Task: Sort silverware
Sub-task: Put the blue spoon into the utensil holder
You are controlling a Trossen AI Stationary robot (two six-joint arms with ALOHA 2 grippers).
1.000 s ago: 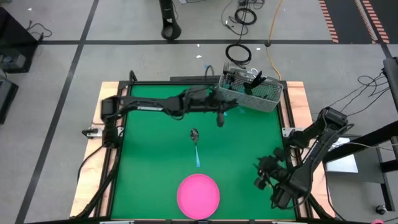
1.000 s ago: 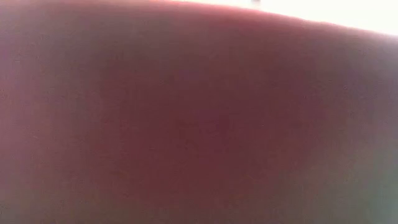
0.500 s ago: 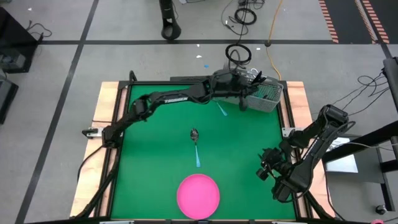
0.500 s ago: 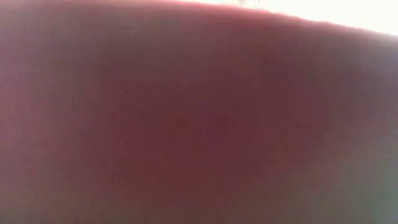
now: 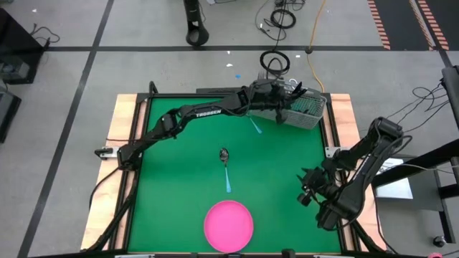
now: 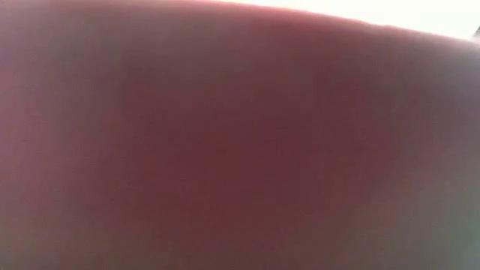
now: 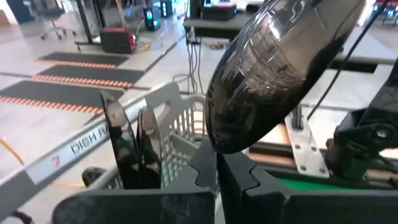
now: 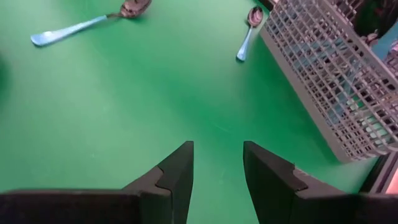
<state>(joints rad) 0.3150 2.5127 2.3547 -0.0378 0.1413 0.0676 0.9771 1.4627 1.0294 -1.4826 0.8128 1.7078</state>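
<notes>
My left arm reaches across to the grey mesh basket at the table's far right. Its gripper is shut on a spoon at the basket's near-left rim, with the dark bowl up. Other utensils stand upright in the basket. A second spoon lies flat on the green mat mid-table; it also shows in the right wrist view. My right gripper hovers open over the mat near the right edge, with nothing between its fingers. My left gripper pinches the spoon just below its bowl between its two shut fingers. The fingers come nearly level from the table's left. The bowl stands up past the fingertips. The light-blue handle near the gripper belongs to another spoon, which lies on the mat beside the basket.
A round pink plate sits at the mat's near edge and fills the low view as a pink blur. The wooden table rim runs just beyond the basket. Bare green mat lies between the plate, the spoon and the basket.
My left gripper has carried the spoon from over the far middle of the mat toward the table's far right, up to the basket's rim. It stays shut. The spoon mid-table has not moved.
</notes>
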